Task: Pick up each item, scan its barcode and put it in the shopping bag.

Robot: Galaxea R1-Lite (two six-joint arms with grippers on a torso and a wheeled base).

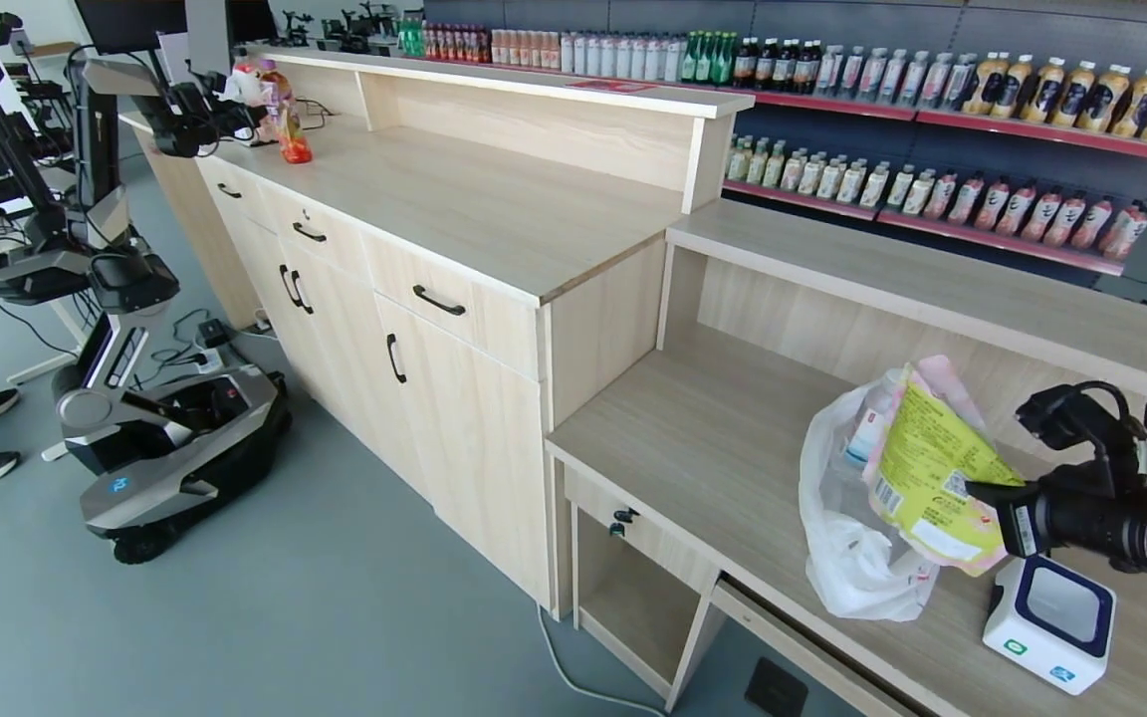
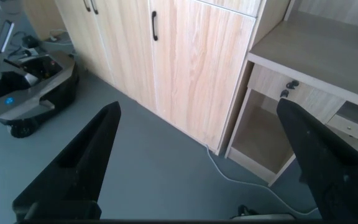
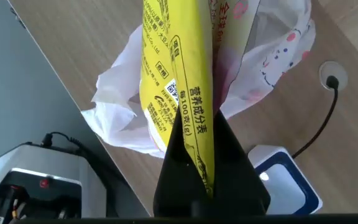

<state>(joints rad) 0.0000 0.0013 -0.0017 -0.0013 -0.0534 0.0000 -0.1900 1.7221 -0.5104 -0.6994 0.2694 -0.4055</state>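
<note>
Pinched a yellow snack packet [image 1: 927, 468] by its lower edge in the right hand [image 1: 982, 493], fingers [image 3: 235, 174] pressed against both faces. Held the packet tilted at the open mouth of the white shopping bag [image 1: 852, 538], touching it. Showed the bag slumped on the lower counter [image 1: 713, 438], a white bottle [image 1: 872, 418] inside, and a white-and-blue scanner [image 1: 1049, 622] just beside it under the right hand. Held the left hand [image 2: 197, 109] spread wide and empty above the grey floor [image 2: 166, 168], near pale wooden cabinet doors [image 2: 197, 56].
</note>
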